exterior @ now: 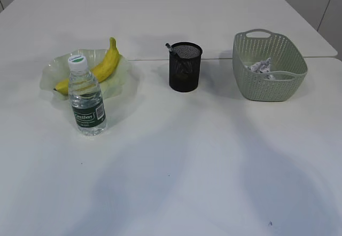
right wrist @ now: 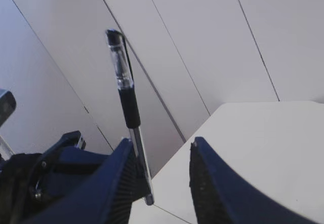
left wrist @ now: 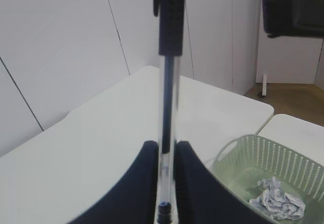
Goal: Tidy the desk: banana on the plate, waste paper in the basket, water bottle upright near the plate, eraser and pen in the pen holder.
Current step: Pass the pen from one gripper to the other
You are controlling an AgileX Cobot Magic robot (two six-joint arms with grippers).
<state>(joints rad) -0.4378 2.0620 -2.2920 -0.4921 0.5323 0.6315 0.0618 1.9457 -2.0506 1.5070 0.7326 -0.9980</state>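
Observation:
A banana (exterior: 104,65) lies on the pale green plate (exterior: 51,73). The water bottle (exterior: 86,98) stands upright in front of the plate. The black mesh pen holder (exterior: 185,68) stands mid-table with a thin dark tip (exterior: 169,47) sticking out at its rim. Crumpled paper (exterior: 262,68) lies in the green basket (exterior: 291,81); both also show in the left wrist view, paper (left wrist: 278,201) and basket (left wrist: 238,158). My left gripper (left wrist: 165,150) is shut on a clear pen (left wrist: 169,82), held upright. My right gripper (right wrist: 162,148) is open; the pen (right wrist: 129,107) in my left gripper is beyond its fingers. No eraser shows. Neither arm shows in the exterior view.
A second white table adjoins at the back (exterior: 160,12). Both wrist views face white wall panels. A black device (left wrist: 296,8) hangs at the upper right of the left wrist view. A dark arm part (right wrist: 35,183) sits at the lower left of the right wrist view.

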